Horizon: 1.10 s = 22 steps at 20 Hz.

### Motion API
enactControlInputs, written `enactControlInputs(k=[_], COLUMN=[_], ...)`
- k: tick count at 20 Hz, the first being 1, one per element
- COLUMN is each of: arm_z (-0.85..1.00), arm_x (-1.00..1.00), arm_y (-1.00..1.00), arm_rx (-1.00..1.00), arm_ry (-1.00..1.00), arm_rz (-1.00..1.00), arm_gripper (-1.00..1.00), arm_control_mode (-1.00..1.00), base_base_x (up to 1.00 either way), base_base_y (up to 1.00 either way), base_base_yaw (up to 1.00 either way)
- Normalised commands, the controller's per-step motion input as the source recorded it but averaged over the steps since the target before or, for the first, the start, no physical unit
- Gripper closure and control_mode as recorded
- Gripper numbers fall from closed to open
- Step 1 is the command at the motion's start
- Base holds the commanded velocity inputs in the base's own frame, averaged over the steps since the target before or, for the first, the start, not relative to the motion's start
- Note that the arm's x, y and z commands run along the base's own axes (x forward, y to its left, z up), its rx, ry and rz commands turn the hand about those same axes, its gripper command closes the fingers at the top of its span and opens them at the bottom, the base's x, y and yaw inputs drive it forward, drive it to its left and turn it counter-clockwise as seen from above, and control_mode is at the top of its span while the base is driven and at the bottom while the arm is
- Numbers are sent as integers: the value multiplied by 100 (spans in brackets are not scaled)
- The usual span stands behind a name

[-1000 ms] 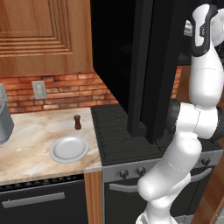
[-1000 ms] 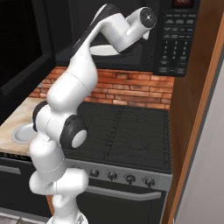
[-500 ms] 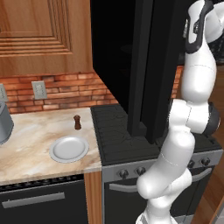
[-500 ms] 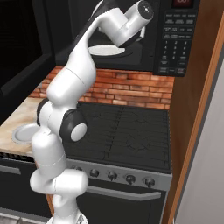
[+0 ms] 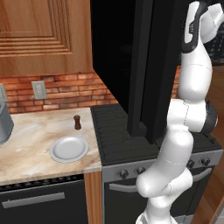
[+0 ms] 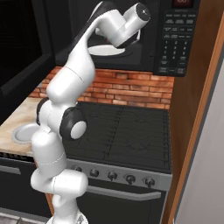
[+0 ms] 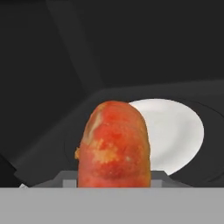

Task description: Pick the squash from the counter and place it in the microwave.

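The squash (image 7: 114,146), an orange-red lump, stands upright between the jaws of my gripper (image 7: 114,180), which is shut on it; the squash hides the fingertips. Both are inside the dark cavity of the microwave (image 6: 175,39), above its floor and just in front of a white turntable plate (image 7: 175,131). My arm (image 6: 83,57) reaches up through the open front, and the plate (image 6: 107,51) shows behind the wrist. The tall black door (image 5: 148,65) hangs open over the stove. The beige marble counter (image 5: 30,140) lies to the left.
A grey plate (image 5: 69,148) and a small dark pepper mill (image 5: 77,122) sit on the counter. The black stove (image 6: 127,131) with knobs lies under the microwave. A grey pot (image 5: 3,122) stands at the far left. Brick wall runs behind.
My arm has stretched upward and the wrist has pushed a little further into the microwave opening. The squash stays in the grip.
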Motion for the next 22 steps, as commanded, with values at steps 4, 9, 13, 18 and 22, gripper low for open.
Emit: enactControlInputs(k=[4,9,13,18,22], arm_z=[-14,-17,-40,-56,-29], arm_x=[0,4,17,40,46], arm_y=[57,57,32,2,0], arm_rx=[-1,-2,-5,-15,-14], arm_ry=[2,1,2,6,1], arm_rz=[1,0,0,0,0], arm_gripper=[100,100,100,100,100], arm_control_mode=[-100,-100,-100,-100,-100], base_base_x=[0,0,0,0,0], base_base_y=[0,0,0,0,0], base_base_yaw=[0,0,0,0,0])
